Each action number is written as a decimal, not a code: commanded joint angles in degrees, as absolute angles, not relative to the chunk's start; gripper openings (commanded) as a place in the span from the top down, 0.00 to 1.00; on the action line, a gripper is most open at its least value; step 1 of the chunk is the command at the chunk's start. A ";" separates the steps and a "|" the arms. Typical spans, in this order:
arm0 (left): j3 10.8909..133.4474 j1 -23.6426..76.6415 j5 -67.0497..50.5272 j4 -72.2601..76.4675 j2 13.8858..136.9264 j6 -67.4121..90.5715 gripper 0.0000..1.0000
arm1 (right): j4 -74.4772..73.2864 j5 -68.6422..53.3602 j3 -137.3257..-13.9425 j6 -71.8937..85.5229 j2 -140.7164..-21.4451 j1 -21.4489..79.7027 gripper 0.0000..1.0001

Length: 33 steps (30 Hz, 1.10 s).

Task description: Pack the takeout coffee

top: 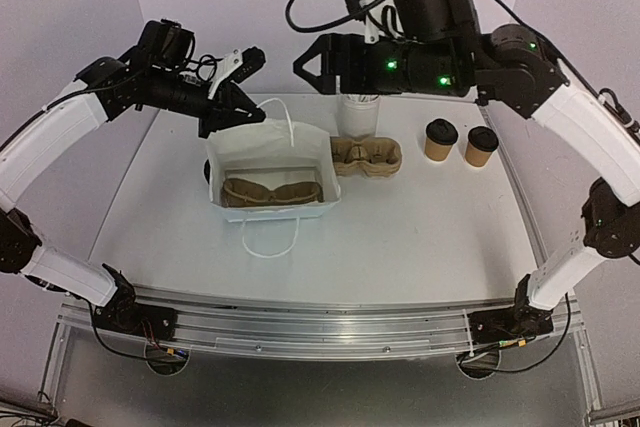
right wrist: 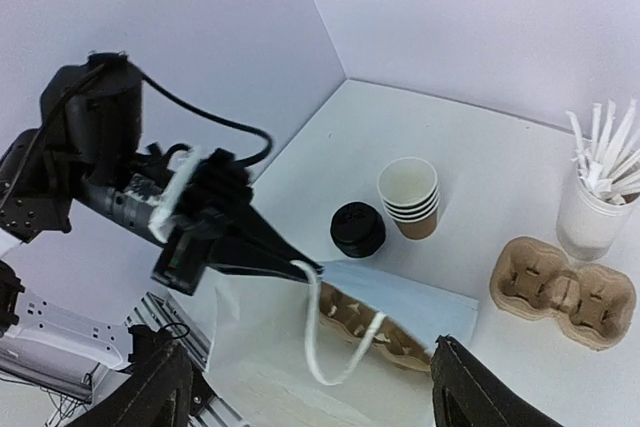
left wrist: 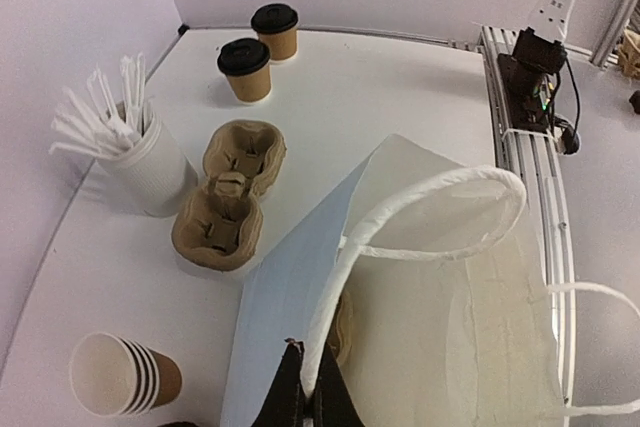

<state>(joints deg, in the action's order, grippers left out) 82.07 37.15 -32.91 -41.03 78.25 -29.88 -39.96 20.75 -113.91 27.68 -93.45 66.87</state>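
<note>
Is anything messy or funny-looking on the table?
Nothing is spilled or broken. One funny bit: the left gripper pinches one handle of the white bag, holding its mouth open, while the other handle lies flopped flat on the table. The cup carrier inside the bag holds no cups.

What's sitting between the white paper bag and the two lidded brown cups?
An empty tan moulded-pulp cup carrier stands there, clearest in the top view.

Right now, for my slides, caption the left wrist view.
Left tool pinches the white bag's handle; two lidded cups and a carrier wait beyond.
</note>
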 commanded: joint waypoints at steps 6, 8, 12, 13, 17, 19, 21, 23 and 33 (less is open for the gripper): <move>70.85 41.40 -29.41 -32.20 65.32 -43.12 1.00 | -34.38 40.01 -94.64 34.34 -82.39 65.81 0.23; 67.29 42.21 -28.13 -29.80 63.17 -46.67 1.00 | -34.36 39.98 -91.82 35.99 -82.12 64.73 0.23; 60.81 43.55 -26.11 -27.31 59.44 -55.97 1.00 | -34.35 36.32 -88.79 37.49 -83.28 62.17 0.22; 59.37 43.83 -25.64 -26.53 58.64 -57.76 1.00 | -34.36 35.08 -88.11 37.88 -83.79 61.54 0.22; 56.76 44.76 -22.17 -21.11 57.02 -61.18 1.00 | -34.37 30.64 -87.39 39.33 -85.61 59.79 0.22; 55.26 45.07 -20.57 -17.59 55.95 -64.49 1.00 | -34.41 28.86 -87.92 38.94 -87.12 59.51 0.22; 53.62 45.65 -19.03 -13.51 55.08 -67.74 1.00 | -34.43 26.89 -88.46 38.73 -88.55 59.18 0.22; 53.33 46.14 -17.09 -10.25 55.06 -70.01 1.00 | -34.37 25.03 -88.80 38.83 -90.00 58.72 0.22; 43.54 48.35 -13.76 -3.28 51.89 -75.51 1.00 | -34.36 20.57 -89.94 39.82 -95.01 58.41 0.22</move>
